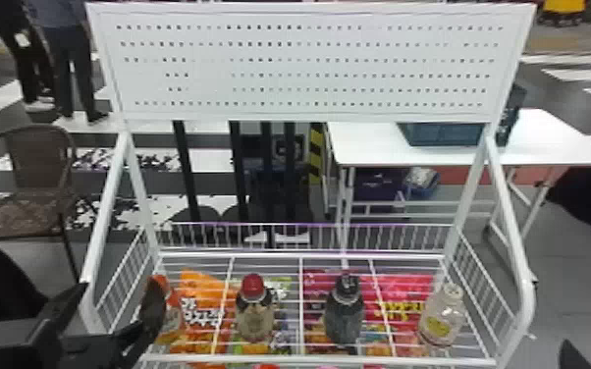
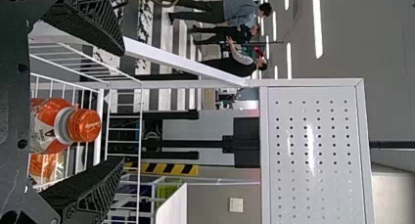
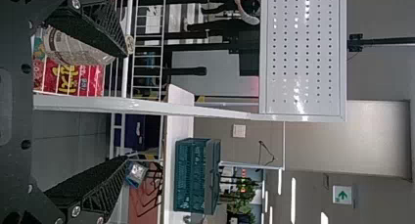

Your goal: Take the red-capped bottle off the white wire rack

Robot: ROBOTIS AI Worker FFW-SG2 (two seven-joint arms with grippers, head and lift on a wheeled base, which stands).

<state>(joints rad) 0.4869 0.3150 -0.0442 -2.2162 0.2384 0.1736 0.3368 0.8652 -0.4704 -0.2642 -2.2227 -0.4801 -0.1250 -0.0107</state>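
In the head view, the white wire rack [image 1: 525,294] stands under a white panel [image 1: 304,73] full of small holes. On its shelf are four bottles: the red-capped bottle [image 1: 255,319] stands between an orange bottle [image 1: 173,321] and a dark bottle [image 1: 343,319], with a clear bottle [image 1: 441,321] at the right end. Bright snack bags show through the wires. Behind are a brown chair [image 1: 39,167] and a white table [image 1: 373,147] bearing a teal crate [image 1: 446,134]. The panel hides part of the crate, and a black finger covers part of the orange bottle. The left gripper [image 1: 119,289] is spread open at the rack's left end, well apart from the red-capped bottle. The right gripper [image 1: 572,355] is mostly cut off at the bottom right corner.

In the left wrist view, ceiling lights [image 2: 318,26] show beyond the panel. The orange bottle's lower part is cut off by the black gripper body. The left gripper's jaws are wide apart, with that bottle between them, ungripped.

In the right wrist view, the crate sits on the table, near a green plant [image 3: 244,199]. One finger partly hides the clear bottle. The jaws are widely parted, gripping nothing.
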